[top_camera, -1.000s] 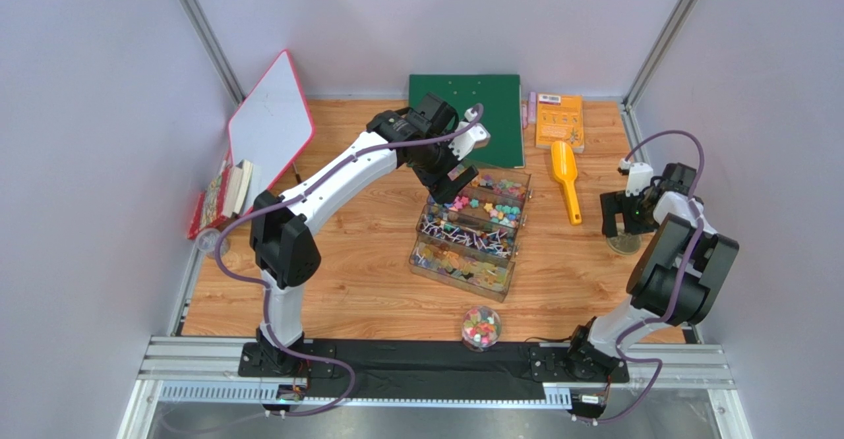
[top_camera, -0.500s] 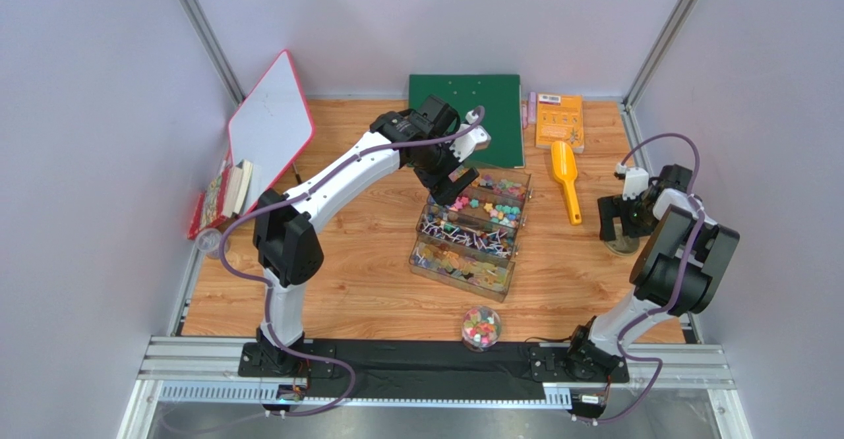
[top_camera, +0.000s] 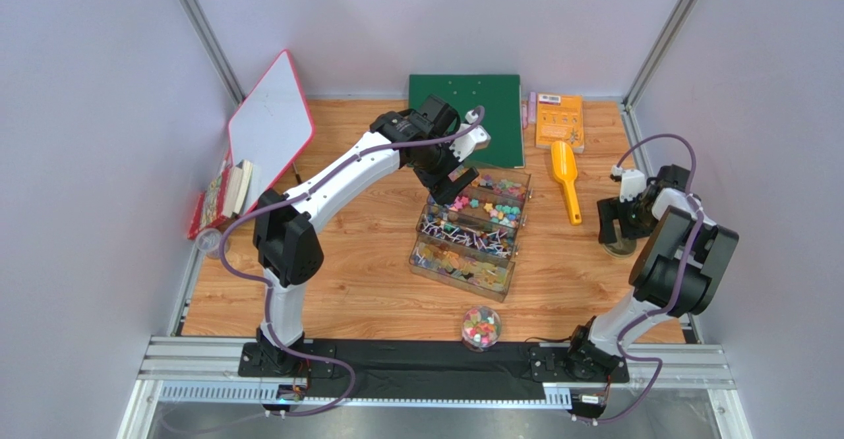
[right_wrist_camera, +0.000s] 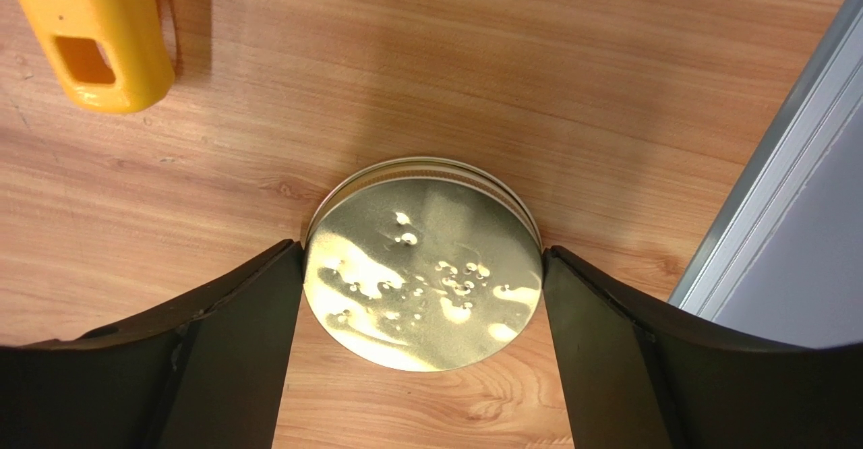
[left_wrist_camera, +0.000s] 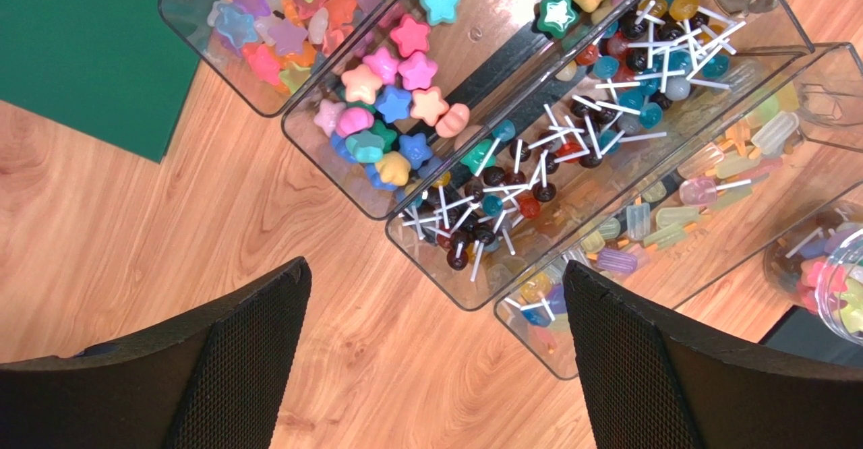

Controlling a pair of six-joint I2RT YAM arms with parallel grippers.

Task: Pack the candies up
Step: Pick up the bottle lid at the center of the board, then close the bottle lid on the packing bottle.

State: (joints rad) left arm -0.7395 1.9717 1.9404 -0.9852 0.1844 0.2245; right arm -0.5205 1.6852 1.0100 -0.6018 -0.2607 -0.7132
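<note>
Small bright star candies (top_camera: 492, 202) fill the two far bins of a clear four-bin tray (top_camera: 466, 269); lollipops and ice-pop sweets fill the other bins. The stars also show in the left wrist view (left_wrist_camera: 390, 95). A small clear jar (top_camera: 480, 327) of candies stands at the near edge. My left gripper (top_camera: 451, 188) is open and empty above the tray's left end, with bare wood between its fingers (left_wrist_camera: 243, 368). My right gripper (top_camera: 618, 233) straddles a gold lid (right_wrist_camera: 423, 264) lying on the table, jaws touching both of its sides. A yellow scoop (top_camera: 565, 177) lies left of it.
A green board (top_camera: 475, 113) and an orange book (top_camera: 560, 121) lie at the back. A white board (top_camera: 270, 123) leans at back left over stacked books (top_camera: 223, 197). A metal frame rail (right_wrist_camera: 770, 196) runs close to the lid's right side.
My right gripper has shifted slightly left and settled around the gold lid. The left arm has hardly moved.
</note>
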